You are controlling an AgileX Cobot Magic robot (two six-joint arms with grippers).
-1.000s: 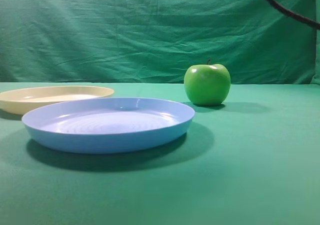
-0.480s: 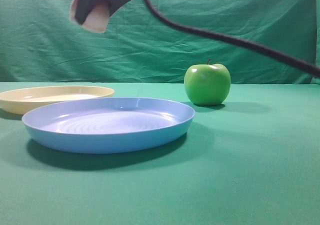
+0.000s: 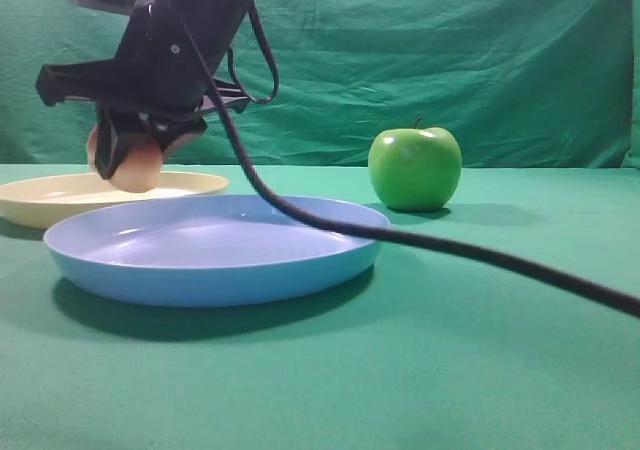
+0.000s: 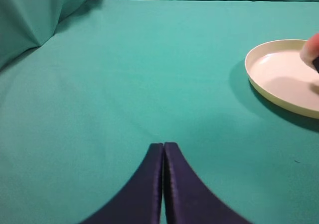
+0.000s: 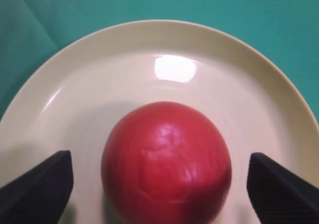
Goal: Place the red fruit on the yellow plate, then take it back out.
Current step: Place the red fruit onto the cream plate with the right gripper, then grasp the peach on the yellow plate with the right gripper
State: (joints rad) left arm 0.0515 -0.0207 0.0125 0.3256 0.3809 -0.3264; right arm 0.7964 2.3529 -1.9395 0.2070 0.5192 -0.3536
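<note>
The red fruit (image 5: 167, 164) rests in the middle of the yellow plate (image 5: 169, 40), its shadow right beneath it. My right gripper (image 5: 159, 157) hangs over it, open, one dark finger on each side and a clear gap between each finger and the fruit. In the exterior view the right gripper (image 3: 132, 155) reaches across to the far left, the fruit (image 3: 138, 175) showing pale below it over the yellow plate (image 3: 190, 183). My left gripper (image 4: 163, 145) is shut on nothing above bare cloth, with the plate (image 4: 279, 79) off to its right.
A larger light-blue plate (image 3: 215, 270) lies in front of the yellow one. A shiny green apple (image 3: 414, 168) stands at the back right. The right arm's black cable (image 3: 430, 242) sweeps across the blue plate toward the right edge. Green cloth covers the table and backdrop.
The right arm has come down from the upper left with the fruit to the yellow plate. Its fingers now stand apart from the fruit.
</note>
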